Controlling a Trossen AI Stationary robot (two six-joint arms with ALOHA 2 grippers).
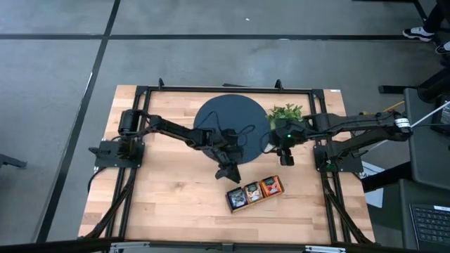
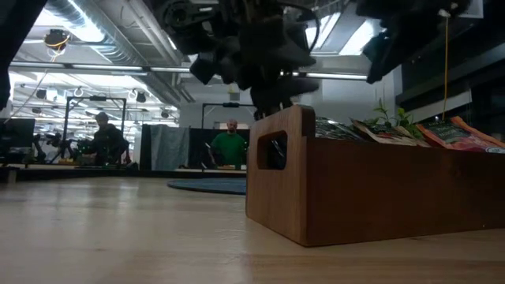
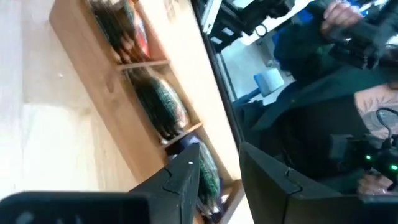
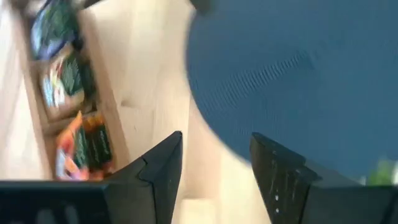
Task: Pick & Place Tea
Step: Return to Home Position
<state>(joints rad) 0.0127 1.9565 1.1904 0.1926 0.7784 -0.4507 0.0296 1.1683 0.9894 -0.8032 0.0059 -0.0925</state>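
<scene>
The tea sachets stand in the three compartments of a narrow wooden tray [image 1: 254,191] near the table's front right: dark ones [image 1: 237,197], beige ones [image 1: 253,192] and orange ones [image 1: 271,186]. In the low view their tops [image 2: 387,131] stick up above the tray's rim. My left gripper [image 1: 228,172] hangs open just above and left of the tray's dark end, with nothing between its fingers [image 3: 180,180]. My right gripper [image 1: 286,156] stands open higher up, over the near right edge of the round mat, and is also empty [image 4: 214,168].
A dark round mat [image 1: 232,121] lies at the table's far middle. A leafy green plant [image 1: 287,112] stands to its right. Bare wood [image 1: 169,190] stretches left of the tray. People show in the room beyond the table [image 2: 230,146].
</scene>
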